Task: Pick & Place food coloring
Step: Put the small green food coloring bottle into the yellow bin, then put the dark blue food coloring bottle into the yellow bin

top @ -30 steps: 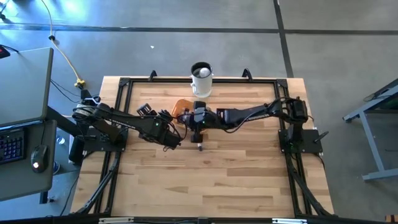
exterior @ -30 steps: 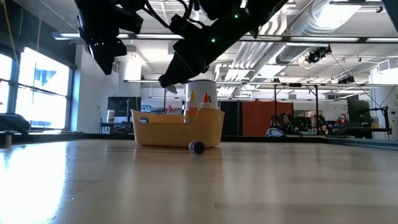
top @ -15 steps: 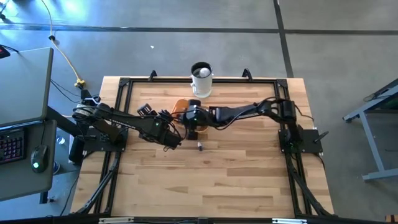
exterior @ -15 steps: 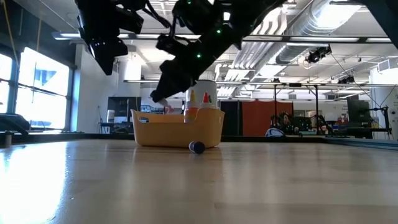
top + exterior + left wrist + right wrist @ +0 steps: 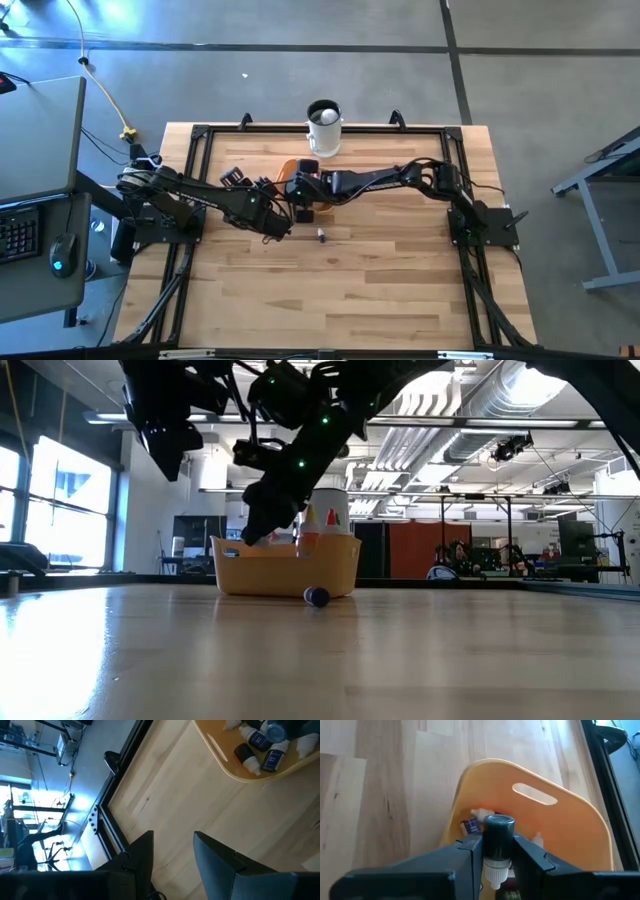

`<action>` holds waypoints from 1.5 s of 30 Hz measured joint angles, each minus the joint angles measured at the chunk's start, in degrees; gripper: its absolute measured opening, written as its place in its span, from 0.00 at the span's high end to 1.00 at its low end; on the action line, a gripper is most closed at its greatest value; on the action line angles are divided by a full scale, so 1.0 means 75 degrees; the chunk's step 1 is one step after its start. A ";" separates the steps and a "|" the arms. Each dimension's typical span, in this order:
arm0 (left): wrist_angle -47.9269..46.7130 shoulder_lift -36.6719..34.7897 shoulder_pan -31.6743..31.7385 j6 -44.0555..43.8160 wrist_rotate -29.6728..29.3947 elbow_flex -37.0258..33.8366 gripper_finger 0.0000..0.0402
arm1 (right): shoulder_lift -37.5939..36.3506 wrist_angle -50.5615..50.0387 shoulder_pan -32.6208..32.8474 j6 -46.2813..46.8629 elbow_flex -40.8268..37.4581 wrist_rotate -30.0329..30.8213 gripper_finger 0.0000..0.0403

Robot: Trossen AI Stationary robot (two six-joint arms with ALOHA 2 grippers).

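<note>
While the right gripper (image 5: pixel 498 851) hangs over the orange bowl (image 5: pixel 580 820), its jaws are clenched on a small dropper bottle (image 5: pixel 498 845) with a dark body and whitish tip. More bottles (image 5: pixel 260 745) lie inside the bowl, and one stray bottle (image 5: pixel 317 596) lies on the desk (image 5: pixel 380 290) just beside the bowl. A white mug (image 5: pixel 323 128) stands behind the bowl. Beside the bowl the left gripper (image 5: pixel 172 852) waits above bare desk, jaws released and holding nothing.

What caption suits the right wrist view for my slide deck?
Right gripper holding a dark food coloring bottle between its fingers above the orange bowl.
</note>
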 joint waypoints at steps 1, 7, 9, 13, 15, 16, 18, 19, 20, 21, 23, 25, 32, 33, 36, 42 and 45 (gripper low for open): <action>-0.0018 0.0000 0.0000 0.0002 0.0000 0.0000 0.66 | 0.0000 -0.0012 0.0000 0.0005 0.0000 0.0057 0.80; -0.0023 0.0003 0.0003 0.0009 0.0003 0.0000 0.66 | 0.0000 -0.0265 0.0005 0.0031 0.0006 0.0202 0.70; -0.0025 0.0003 0.0003 0.0009 0.0003 0.0000 0.66 | 0.0000 -0.0249 0.0009 0.0031 0.0006 0.0292 0.66; -0.0025 0.0003 0.0003 0.0003 -0.0003 0.0000 0.66 | 0.0003 -0.0116 0.0022 0.0025 0.0006 0.0350 0.61; -0.0022 0.0003 0.0003 -0.0001 0.0000 0.0000 0.66 | -0.0067 -0.0127 0.0053 0.0025 -0.0002 0.0398 0.60; -0.0024 0.0003 0.0003 -0.0009 0.0010 0.0002 0.66 | -0.0149 -0.0161 0.0071 0.0019 -0.0009 0.0407 0.60; -0.0032 0.0003 0.0003 -0.0012 0.0070 0.0004 0.66 | -0.0366 -0.0203 0.0152 0.0019 -0.0016 0.0431 0.61; -0.0043 0.0003 0.0003 -0.0017 0.0102 0.0007 0.66 | -0.0525 -0.0191 0.0204 0.0019 -0.0016 0.0429 0.61; -0.0057 0.0002 -0.0001 -0.0020 0.0133 0.0009 0.66 | -0.0673 -0.0195 0.0257 0.0019 -0.0015 0.0427 0.61; -0.0063 0.0000 -0.0014 -0.0023 0.0137 0.0009 0.66 | -0.0839 -0.0191 0.0310 0.0022 -0.0015 0.0456 0.61; -0.0065 0.0000 -0.0105 -0.0022 0.0143 0.0012 0.66 | -0.1130 -0.0317 0.0428 0.0019 -0.0015 0.0631 0.61; -0.0072 0.0000 -0.0245 -0.0009 0.0174 0.0012 0.66 | -0.1408 -0.0526 0.0566 0.0022 -0.0015 0.0991 0.61; -0.0047 0.0000 -0.1208 -0.0017 0.0396 0.0009 0.66 | -0.2436 -0.1904 0.1284 0.0448 -0.0012 0.1784 0.62; -0.0008 0.0000 -0.1366 0.0006 0.0398 0.0009 0.66 | -0.2570 -0.2093 0.1387 0.0588 -0.0012 0.1784 0.62; 0.0446 0.0000 -0.1788 0.0289 0.0274 0.0004 0.66 | -0.2977 -0.2654 0.1693 0.1072 -0.0012 0.1821 0.62; 0.2886 -0.0003 -0.1988 0.2755 0.0130 -0.0002 0.66 | -0.3807 -0.3757 0.2163 0.2191 -0.0012 0.2280 0.62; 0.4524 0.0064 -0.1822 0.4806 0.0749 0.0000 0.66 | -0.4247 -0.4594 0.2315 0.2950 -0.0006 0.2445 0.62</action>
